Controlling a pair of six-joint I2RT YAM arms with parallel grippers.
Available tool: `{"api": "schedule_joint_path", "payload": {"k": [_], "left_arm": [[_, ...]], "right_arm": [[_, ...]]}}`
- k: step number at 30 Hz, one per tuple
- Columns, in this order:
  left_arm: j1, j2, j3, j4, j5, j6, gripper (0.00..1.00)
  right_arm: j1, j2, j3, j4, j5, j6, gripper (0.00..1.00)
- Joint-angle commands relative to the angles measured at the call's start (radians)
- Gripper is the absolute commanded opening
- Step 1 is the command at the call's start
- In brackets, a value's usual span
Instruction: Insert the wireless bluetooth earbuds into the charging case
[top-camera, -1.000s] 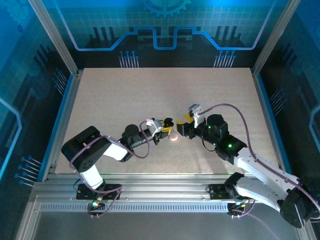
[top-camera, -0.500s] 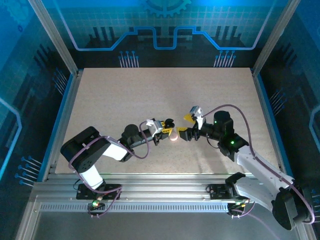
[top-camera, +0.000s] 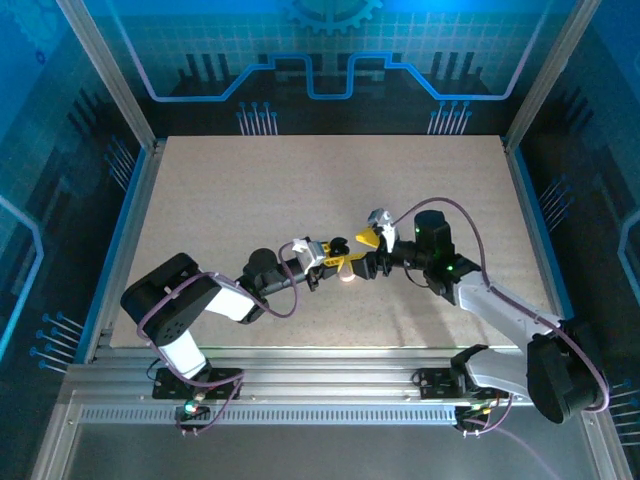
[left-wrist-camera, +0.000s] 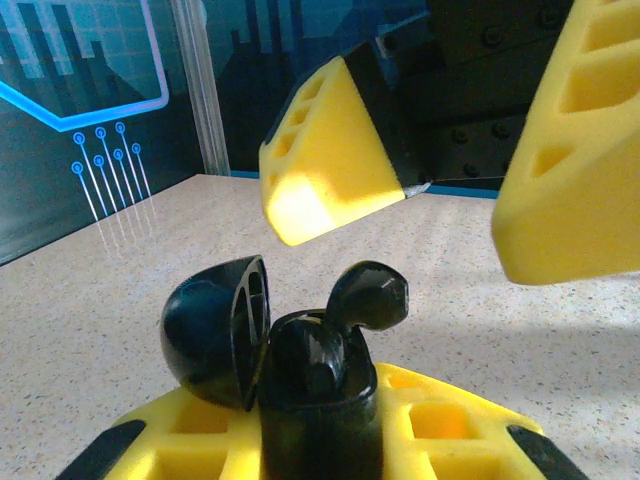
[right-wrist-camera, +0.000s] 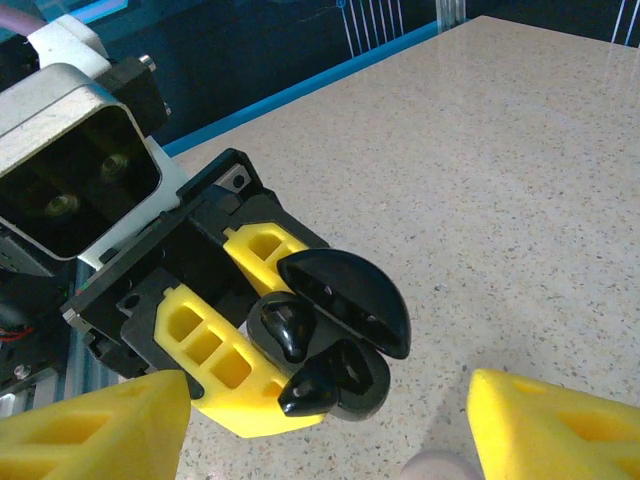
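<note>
My left gripper (left-wrist-camera: 320, 445) is shut on the black charging case (left-wrist-camera: 320, 400), whose lid (left-wrist-camera: 215, 325) stands open to the left. One black earbud (left-wrist-camera: 305, 355) sits down in its well. A second black earbud (left-wrist-camera: 370, 295) sticks up out of the other well, tilted and only partly in. From the right wrist I see the case (right-wrist-camera: 365, 385) with the seated earbud (right-wrist-camera: 288, 325) and the protruding earbud (right-wrist-camera: 310, 388). My right gripper (right-wrist-camera: 320, 440) is open just in front of the case, its yellow fingers (left-wrist-camera: 330, 150) apart and touching nothing. Seen from above, both grippers meet mid-table, left gripper (top-camera: 330, 258) and right gripper (top-camera: 365, 252).
A pale pink round object (top-camera: 346, 277) lies on the table right below the two grippers, at the bottom edge (right-wrist-camera: 435, 468) of the right wrist view. The speckled table (top-camera: 300, 190) is ringed by an aluminium frame (top-camera: 130, 215).
My right jaws have spread wider, and the right wrist has pushed left, closer to the case. The left arm and the case have stayed still.
</note>
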Motion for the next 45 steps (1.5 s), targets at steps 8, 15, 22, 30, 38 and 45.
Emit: {"api": "schedule_joint_path", "payload": {"k": [8,15,22,30,38,45], "left_arm": [[-0.007,-0.033,0.015,0.035,0.024,0.017,0.21],[-0.007,-0.043,0.01,0.034,0.022,0.017,0.22],[-0.007,-0.053,0.01,0.033,0.028,0.016,0.22],[-0.006,-0.078,0.006,0.033,0.092,0.023,0.22],[-0.008,-0.122,-0.014,0.033,0.189,0.046,0.22],[-0.008,-0.147,-0.021,0.033,0.211,0.048,0.22]], "right_arm": [[-0.045,0.055,0.041,0.035,-0.014,0.026,0.71],[-0.071,0.056,0.038,0.031,0.007,0.025,0.68],[-0.089,0.044,0.037,0.03,0.013,0.025,0.67],[-0.093,-0.048,-0.017,0.008,-0.107,-0.228,0.73],[-0.09,-0.05,0.078,-0.211,-0.179,-0.458,0.77],[-0.072,0.055,0.2,-0.348,-0.284,-0.547,0.77]]}}
